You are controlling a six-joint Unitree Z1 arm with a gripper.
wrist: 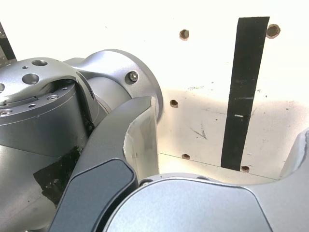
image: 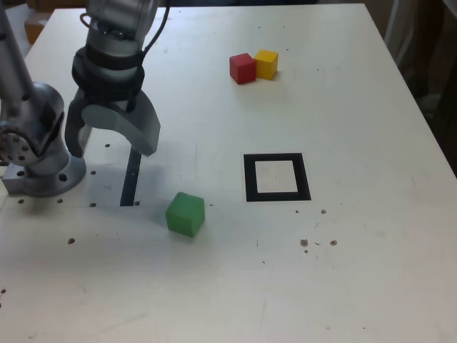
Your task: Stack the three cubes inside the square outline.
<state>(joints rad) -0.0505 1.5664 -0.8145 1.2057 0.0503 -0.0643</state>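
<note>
Exterior view: gripper (image: 113, 132), jaws parted, nothing held; square outline (image: 250, 179) laid flat, right of green cube (image: 186, 214); red cube (image: 243, 68) and yellow cube (image: 266, 64) placed side by side beyond. Wrist view: black strip (wrist: 245, 92) seen between spread jaws.

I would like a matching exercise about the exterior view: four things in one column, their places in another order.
1. Red cube
2. Green cube
3. Square outline
4. Gripper

A. Right of the green cube, its centre pale
B. Beside the yellow cube
C. Above the table, jaws open
D. Nearest the black strip of the cubes

Pairs: 1-B, 2-D, 3-A, 4-C
</note>
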